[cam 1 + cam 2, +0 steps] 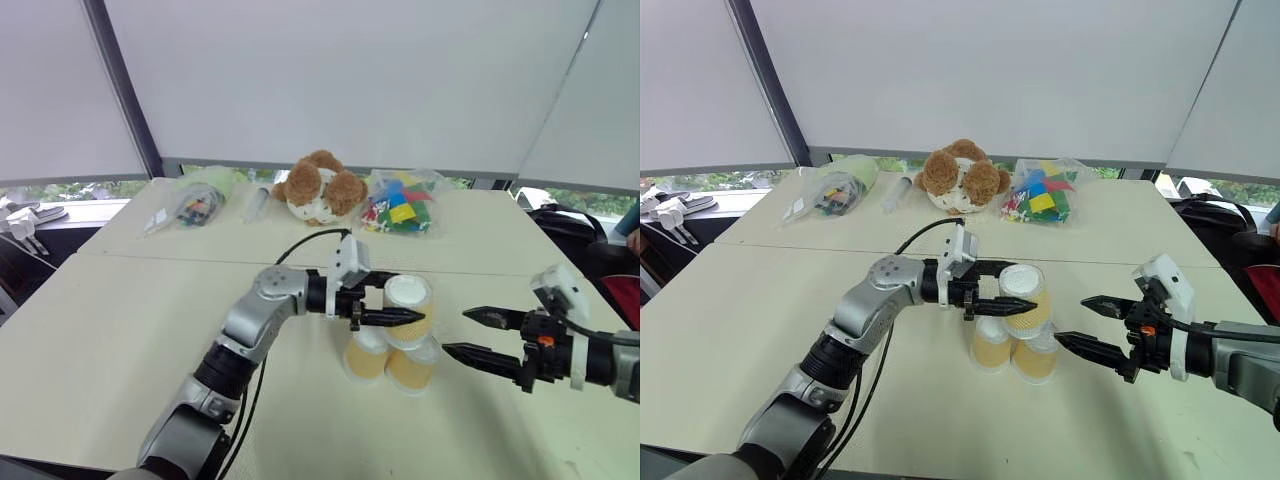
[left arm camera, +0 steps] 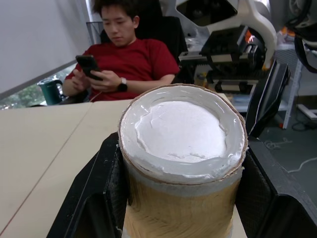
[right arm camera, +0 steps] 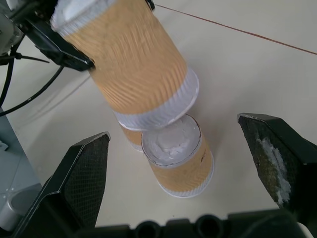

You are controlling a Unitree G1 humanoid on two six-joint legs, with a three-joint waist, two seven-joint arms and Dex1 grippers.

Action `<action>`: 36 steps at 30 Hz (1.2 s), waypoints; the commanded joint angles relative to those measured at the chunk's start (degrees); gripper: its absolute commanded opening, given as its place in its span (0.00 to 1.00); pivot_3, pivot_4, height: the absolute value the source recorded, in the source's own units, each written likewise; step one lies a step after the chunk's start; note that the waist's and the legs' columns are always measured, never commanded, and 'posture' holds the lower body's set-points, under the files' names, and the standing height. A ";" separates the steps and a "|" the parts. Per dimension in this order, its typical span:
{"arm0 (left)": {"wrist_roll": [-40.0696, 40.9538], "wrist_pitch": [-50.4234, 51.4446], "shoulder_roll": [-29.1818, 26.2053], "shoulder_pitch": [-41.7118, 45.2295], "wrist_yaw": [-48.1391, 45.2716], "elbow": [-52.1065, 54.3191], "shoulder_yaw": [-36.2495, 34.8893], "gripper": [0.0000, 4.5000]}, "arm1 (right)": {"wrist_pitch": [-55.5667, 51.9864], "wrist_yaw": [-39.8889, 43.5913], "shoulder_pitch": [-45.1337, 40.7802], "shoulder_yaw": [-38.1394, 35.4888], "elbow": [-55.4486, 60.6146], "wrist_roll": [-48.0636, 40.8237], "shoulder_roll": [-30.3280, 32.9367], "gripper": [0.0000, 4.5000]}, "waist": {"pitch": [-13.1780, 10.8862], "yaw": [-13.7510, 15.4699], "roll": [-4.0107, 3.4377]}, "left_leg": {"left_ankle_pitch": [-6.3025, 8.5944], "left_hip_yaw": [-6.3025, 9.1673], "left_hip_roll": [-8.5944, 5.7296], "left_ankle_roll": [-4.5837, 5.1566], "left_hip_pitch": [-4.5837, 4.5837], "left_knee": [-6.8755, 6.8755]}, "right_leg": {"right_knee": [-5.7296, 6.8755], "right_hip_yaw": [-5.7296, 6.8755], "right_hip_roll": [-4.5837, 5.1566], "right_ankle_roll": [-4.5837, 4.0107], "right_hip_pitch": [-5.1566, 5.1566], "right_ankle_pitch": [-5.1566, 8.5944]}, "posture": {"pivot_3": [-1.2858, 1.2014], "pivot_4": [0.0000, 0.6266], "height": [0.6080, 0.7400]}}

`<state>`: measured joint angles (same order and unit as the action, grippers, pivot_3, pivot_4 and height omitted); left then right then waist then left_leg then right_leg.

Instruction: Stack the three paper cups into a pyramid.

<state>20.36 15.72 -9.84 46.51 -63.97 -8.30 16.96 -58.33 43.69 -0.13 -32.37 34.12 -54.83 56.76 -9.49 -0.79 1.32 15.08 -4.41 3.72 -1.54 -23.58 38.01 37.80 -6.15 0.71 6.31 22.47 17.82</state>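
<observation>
**Cup pyramid: third cup held over the base pair**

- Table (image 1: 120,330): pale cream top, two panels joined by a seam running left to right.
- Base cups: two tan-orange paper cups standing upside down, white flat ends up, side by side and touching near the middle of the table. Left base cup (image 1: 365,355); right base cup (image 1: 412,365).
- Top cup (image 1: 410,305): same kind, also white end up, placed over the gap between the base pair and tilted slightly. From the right wrist view its lower rim sits at the top of the right base cup; whether it rests there fully I cannot tell.
- Left gripper (image 1: 395,318): reaches in level from the left, its two black fingers pinching the top cup by its sides.
- Right gripper (image 1: 478,334): to the right of the stack, apart from it, fingers spread wide and pointing toward the cups, holding nothing.
- Far edge of the table, left to right: a clear bag of small items (image 1: 195,205), a brown and white teddy bear (image 1: 318,188), a clear bag of colourful blocks (image 1: 400,205).
- Person (image 2: 129,54): seated past the table's end in a red shirt, holding a phone (image 2: 88,63).
</observation>
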 commanded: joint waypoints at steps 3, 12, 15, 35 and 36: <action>-1.47 -1.32 0.20 0.43 -1.19 -0.97 0.64 0.49 | 2.40 -0.20 1.21 -1.40 0.04 1.50 0.29 1.00 | 0.00 0.01 0.00 | 0.00 0.00 0.00 0.00 0.00 0.00 | 0.00 0.00 0.00 0.00 0.01 0.00 | 0.52 0.24 1.00; -1.45 -0.90 0.94 0.90 -2.50 -2.14 0.38 0.49 | 3.19 -1.22 1.62 -1.26 0.35 1.48 -0.38 1.00 | 0.00 0.05 0.00 | 0.00 0.00 0.00 0.00 0.00 0.00 | -0.01 0.00 0.01 0.00 -0.01 0.00 | 0.52 0.24 1.00; -1.90 -1.08 0.98 0.95 -3.08 -2.43 0.83 0.60 | 3.29 -1.55 1.80 -1.02 0.38 1.69 -0.44 1.00 | 0.00 0.03 0.00 | 0.00 0.01 0.00 0.00 0.00 0.00 | -0.01 0.00 0.01 0.00 -0.02 0.00 | 0.52 0.24 1.00; 6.66 6.24 -1.89 4.85 1.64 3.69 -11.00 0.99 | 5.62 -1.71 1.20 -0.33 -2.76 3.28 -0.30 1.00 | 0.00 -0.02 0.00 | 0.00 0.01 0.01 0.00 0.00 -0.02 | -0.01 0.01 -0.01 0.01 -0.01 0.00 | 0.52 0.24 1.00; 7.79 8.24 -2.73 4.61 3.03 4.97 -12.47 0.99 | 5.83 -1.50 1.30 -0.62 -3.09 3.35 -0.34 1.00 | 0.00 -0.02 0.00 | 0.00 0.01 0.01 0.00 0.00 -0.02 | -0.01 0.01 0.00 0.01 -0.01 0.00 | 0.52 0.24 1.00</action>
<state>26.04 22.11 -11.74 50.21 -62.89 -6.01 7.51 -53.89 41.82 1.61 -31.97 31.12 -51.90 56.55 -9.49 -0.81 1.32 15.08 -4.40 3.73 -1.53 -23.59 38.00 37.79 -6.14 0.71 6.32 22.46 17.82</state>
